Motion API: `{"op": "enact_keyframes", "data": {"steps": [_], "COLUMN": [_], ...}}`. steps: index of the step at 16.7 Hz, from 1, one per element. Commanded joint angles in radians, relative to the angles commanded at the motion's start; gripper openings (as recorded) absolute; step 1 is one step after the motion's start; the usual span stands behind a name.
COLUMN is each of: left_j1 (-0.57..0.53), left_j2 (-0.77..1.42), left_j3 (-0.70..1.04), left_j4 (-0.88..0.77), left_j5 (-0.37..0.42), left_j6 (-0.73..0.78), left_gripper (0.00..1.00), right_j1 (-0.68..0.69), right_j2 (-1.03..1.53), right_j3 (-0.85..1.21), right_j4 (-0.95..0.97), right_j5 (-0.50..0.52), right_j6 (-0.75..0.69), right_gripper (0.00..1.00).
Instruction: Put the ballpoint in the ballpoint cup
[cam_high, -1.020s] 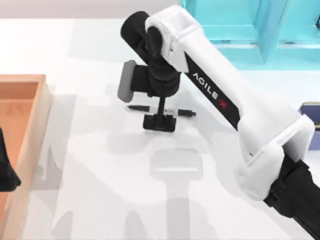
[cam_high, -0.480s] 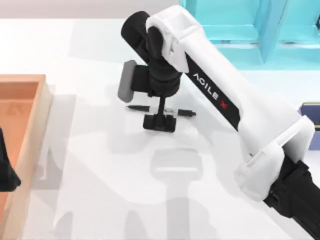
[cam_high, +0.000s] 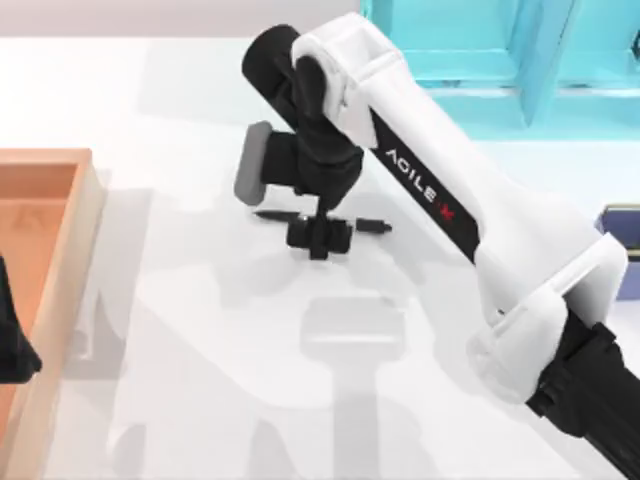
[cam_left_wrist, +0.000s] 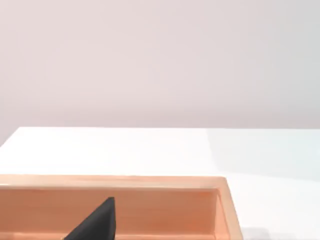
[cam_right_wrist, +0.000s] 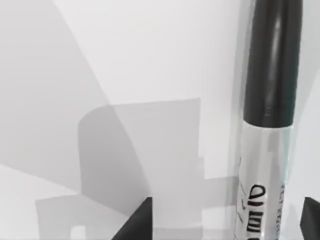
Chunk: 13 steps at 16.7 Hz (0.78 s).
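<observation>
The ballpoint (cam_high: 368, 224) lies flat on the white table near the middle, its pointed tip toward the left. My right gripper (cam_high: 320, 238) is down over its middle, open, with one finger on each side of the barrel. The right wrist view shows the ballpoint (cam_right_wrist: 265, 150) up close, black end and printed white barrel, between two dark fingertips (cam_right_wrist: 137, 222). It lies nearer one of them than the other. The ballpoint cup (cam_high: 633, 240), periwinkle with a gold rim, peeks out at the right edge behind my right arm. My left gripper (cam_high: 10, 335) is parked at the left edge over the tray.
An orange wooden tray (cam_high: 85, 220) runs along the left side and also appears in the left wrist view (cam_left_wrist: 150, 182). A large cyan shelf unit (cam_high: 500, 60) stands at the back right. My right arm spans the table from the lower right.
My right gripper has come down lower around the ballpoint. The ballpoint has not moved, and the left arm is still.
</observation>
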<state>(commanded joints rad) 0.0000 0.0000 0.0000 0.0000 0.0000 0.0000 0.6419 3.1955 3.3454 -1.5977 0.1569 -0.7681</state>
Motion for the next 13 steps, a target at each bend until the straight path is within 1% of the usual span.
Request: {"op": "enact_keyframes", "data": {"steps": [1, 2, 9, 10, 13], "left_j1": [0.0, 0.0, 0.0, 0.0, 0.0], "left_j2": [0.0, 0.0, 0.0, 0.0, 0.0], "left_j3": [0.0, 0.0, 0.0, 0.0, 0.0], "left_j4": [0.0, 0.0, 0.0, 0.0, 0.0], "left_j5": [0.0, 0.0, 0.0, 0.0, 0.0], "left_j6": [0.0, 0.0, 0.0, 0.0, 0.0], "left_gripper": [1.0, 1.0, 1.0, 1.0, 1.0], "right_j1": [0.0, 0.0, 0.0, 0.009, 0.016], "right_j2": [0.0, 0.0, 0.0, -0.065, -0.099], "right_j3": [0.0, 0.0, 0.0, -0.007, -0.04], "right_j4": [0.0, 0.0, 0.0, -0.016, -0.006], "right_j5": [0.0, 0.0, 0.0, -0.022, -0.021], "right_j6": [0.0, 0.0, 0.0, 0.024, 0.031], "right_gripper": [0.02, 0.0, 0.0, 0.0, 0.0]}}
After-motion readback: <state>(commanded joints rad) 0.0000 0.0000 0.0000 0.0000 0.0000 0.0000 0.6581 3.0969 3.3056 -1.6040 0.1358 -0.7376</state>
